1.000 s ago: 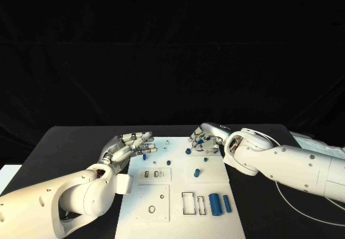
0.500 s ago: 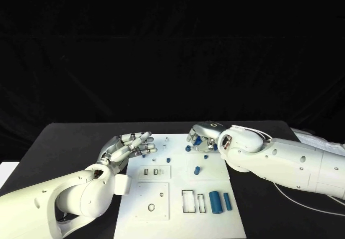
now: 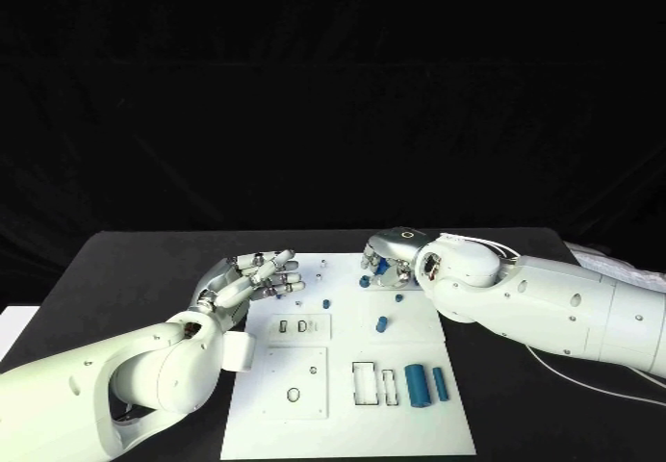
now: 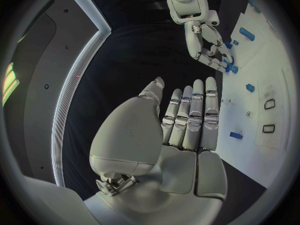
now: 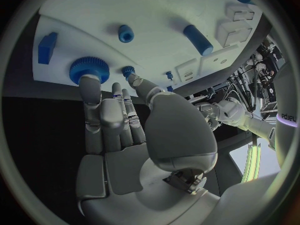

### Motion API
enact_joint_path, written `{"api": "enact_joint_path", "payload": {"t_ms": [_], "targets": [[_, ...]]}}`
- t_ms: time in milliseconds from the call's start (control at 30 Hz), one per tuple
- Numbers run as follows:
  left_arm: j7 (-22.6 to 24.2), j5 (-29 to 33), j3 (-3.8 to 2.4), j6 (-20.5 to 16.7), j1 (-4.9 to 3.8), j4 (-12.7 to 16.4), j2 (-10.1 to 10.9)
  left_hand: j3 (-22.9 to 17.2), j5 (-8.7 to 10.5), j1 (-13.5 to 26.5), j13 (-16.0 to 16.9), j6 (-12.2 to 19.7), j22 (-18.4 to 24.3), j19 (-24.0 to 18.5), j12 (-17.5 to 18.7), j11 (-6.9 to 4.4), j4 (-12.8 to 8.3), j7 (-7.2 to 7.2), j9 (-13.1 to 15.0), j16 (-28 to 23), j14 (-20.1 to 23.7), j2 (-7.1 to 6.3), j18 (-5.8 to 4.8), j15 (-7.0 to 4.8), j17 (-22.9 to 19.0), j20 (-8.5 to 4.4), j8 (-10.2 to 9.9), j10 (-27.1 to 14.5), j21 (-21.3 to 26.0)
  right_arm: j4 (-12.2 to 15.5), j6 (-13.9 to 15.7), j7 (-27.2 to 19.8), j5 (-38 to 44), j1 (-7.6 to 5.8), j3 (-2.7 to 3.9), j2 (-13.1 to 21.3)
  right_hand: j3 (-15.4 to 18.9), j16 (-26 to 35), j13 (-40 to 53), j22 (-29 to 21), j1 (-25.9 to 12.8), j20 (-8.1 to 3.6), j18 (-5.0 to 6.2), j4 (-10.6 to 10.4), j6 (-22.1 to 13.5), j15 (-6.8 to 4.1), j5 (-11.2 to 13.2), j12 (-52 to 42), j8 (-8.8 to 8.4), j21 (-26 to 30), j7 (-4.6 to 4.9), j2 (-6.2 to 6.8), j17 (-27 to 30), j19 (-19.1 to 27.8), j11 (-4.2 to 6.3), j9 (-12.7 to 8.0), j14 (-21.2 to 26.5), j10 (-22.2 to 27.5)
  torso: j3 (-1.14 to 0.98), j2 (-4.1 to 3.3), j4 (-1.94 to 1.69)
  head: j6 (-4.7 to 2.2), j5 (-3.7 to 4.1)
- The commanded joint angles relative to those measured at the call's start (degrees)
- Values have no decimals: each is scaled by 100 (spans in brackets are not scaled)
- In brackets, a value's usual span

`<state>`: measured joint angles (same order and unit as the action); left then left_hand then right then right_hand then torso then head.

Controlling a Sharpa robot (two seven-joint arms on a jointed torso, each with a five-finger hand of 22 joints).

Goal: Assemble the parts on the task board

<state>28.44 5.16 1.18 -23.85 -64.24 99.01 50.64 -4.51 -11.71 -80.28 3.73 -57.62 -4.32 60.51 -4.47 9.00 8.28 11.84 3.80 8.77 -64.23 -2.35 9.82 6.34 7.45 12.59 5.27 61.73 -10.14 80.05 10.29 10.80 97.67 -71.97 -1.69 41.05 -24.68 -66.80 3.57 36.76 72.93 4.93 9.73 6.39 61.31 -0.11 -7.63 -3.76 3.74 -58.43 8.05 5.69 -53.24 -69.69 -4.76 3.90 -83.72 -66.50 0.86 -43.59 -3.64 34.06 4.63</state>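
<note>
The white task board [image 3: 347, 428] lies in the middle of the black table. My right hand [image 3: 387, 263] is over the board's far edge with fingers bent; one fingertip [image 5: 89, 81] touches a large blue gear [image 5: 81, 67], and a small blue gear [image 5: 127, 70] sits by the thumb tip. Nothing lies in its palm. My left hand [image 3: 258, 277] hovers open, fingers together, over the board's far left corner, empty. A blue peg [image 3: 380, 324] stands mid-board. Two blue cylinders [image 3: 417, 385] lie near the right edge.
A blue block [image 5: 47, 47], a holed blue sleeve [image 5: 125, 33] and another cylinder [image 5: 199, 39] sit beyond the gears. Empty slots [image 3: 364, 388] mark the board's near half. A white cable [image 3: 558, 373] lies on the table at the right.
My right arm is still over the board's far right corner, and its hand has moved slightly down, onto the gears. The left hand has hardly moved. The camera shifted a little.
</note>
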Motion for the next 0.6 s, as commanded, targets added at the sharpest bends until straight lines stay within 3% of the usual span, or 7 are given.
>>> {"api": "enact_joint_path", "payload": {"t_ms": [33, 267, 367, 600], "targets": [[-8, 21, -8, 118, -14, 20, -19, 12, 28, 0, 2, -5, 10, 47, 35, 19, -40, 37, -9, -25, -21, 5, 61, 15, 10, -5, -26, 2, 23, -26, -349, 60, 132, -8, 0, -30, -16, -66, 2, 60, 25, 9, -77, -64, 26, 11, 26, 8, 10, -65, -26, 40, -59, -50, 9, 11, -250, -40, -3, -6, -9, 28, -2], [-20, 26, -10, 110, -20, 17, -25, 12, 28, -2, 2, -3, 11, 49, 39, 22, -44, 39, -9, -28, -21, 8, 61, 16, 12, -4, -31, 0, 27, -63, -565, 26, 123, -12, -5, -95, -44, -164, 4, 179, 30, 11, -91, -99, 59, 4, 26, 3, 15, -163, -42, 39, -167, -66, 15, 15, -256, -71, -8, -10, 1, 41, -30], [-25, 39, -11, 104, -24, 13, -26, 14, 35, 0, 1, 9, 17, 55, 53, 30, -55, 53, -10, -41, -23, 13, 61, 21, 19, -1, -48, -8, 40, -75, -630, -3, 108, -13, -9, -122, -59, -191, 4, 215, 35, 10, -94, -115, 74, 1, 18, 1, 17, -198, -46, 35, -189, -68, 20, 17, -256, -87, -10, -13, 2, 48, -88], [-42, 57, -12, 95, -30, 1, -29, 19, 49, 6, 2, 20, 23, 61, 64, 39, -64, 66, -11, -53, -24, 19, 60, 26, 26, 2, -64, -15, 53, -129, -682, -55, 87, -11, -22, -199, -106, -274, 5, 325, 57, 4, -106, -147, 114, -8, 0, 0, 22, -293, -47, 13, -277, -84, 29, 22, -255, -127, -12, -15, -4, 107, -112]]}}
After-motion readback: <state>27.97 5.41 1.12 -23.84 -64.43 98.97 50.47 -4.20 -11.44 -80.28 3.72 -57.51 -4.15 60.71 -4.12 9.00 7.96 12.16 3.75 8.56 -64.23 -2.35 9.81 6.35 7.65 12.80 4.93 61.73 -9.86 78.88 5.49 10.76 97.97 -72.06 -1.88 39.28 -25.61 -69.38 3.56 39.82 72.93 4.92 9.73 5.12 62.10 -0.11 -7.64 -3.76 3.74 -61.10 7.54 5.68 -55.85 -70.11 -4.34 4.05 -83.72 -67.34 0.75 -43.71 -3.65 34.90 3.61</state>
